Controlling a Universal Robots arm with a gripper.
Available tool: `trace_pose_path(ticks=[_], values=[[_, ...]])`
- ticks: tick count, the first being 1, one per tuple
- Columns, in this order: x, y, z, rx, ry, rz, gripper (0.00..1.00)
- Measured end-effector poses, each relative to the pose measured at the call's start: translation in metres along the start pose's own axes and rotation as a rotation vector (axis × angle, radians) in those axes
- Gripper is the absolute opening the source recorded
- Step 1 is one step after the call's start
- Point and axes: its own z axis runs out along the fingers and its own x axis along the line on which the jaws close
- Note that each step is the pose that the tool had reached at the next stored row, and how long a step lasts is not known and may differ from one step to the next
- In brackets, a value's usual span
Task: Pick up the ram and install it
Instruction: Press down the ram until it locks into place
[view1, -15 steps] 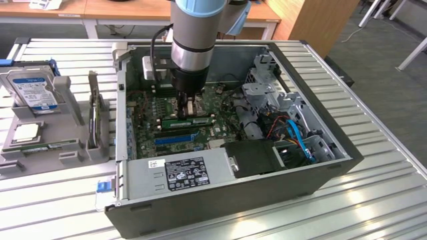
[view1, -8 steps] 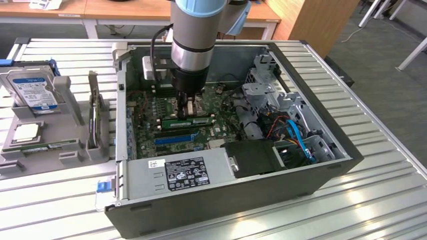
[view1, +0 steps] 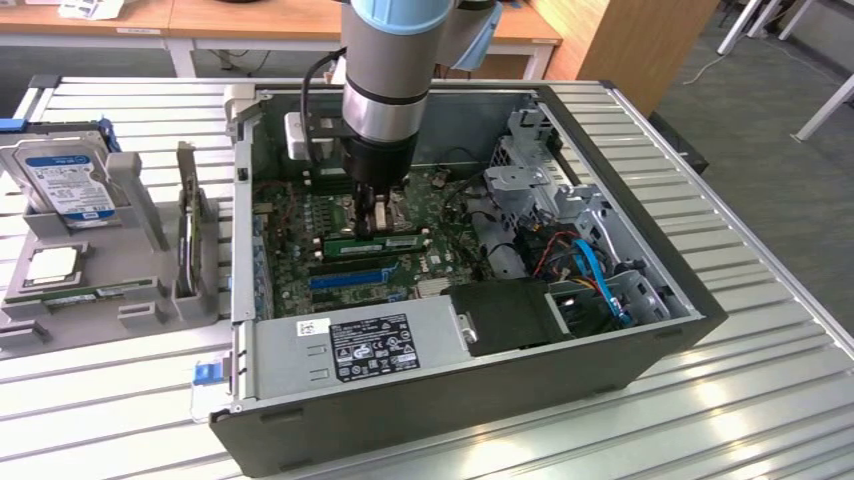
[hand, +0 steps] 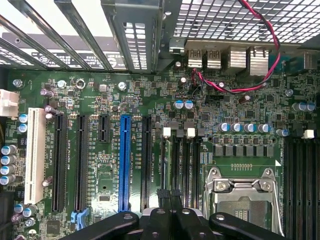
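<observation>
Gripper (view1: 378, 212), jaws together, sits low inside the PC case (view1: 641, 345) over the motherboard (hand: 240, 107); ram (view1: 376, 242) lies just below it on the board, long axis running toward the exterior view's left-right, w/ the blue slot (view1: 350, 276) just beside it.

Gripper (view1: 378, 213) closed, pointing downward
</observation>
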Motion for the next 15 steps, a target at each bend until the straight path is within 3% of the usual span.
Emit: trace_pose_path(ticks=[15], values=[[0.0000, 0.0000, 0.0001, 0.0001, -0.0001, 0.000, 0.10]])
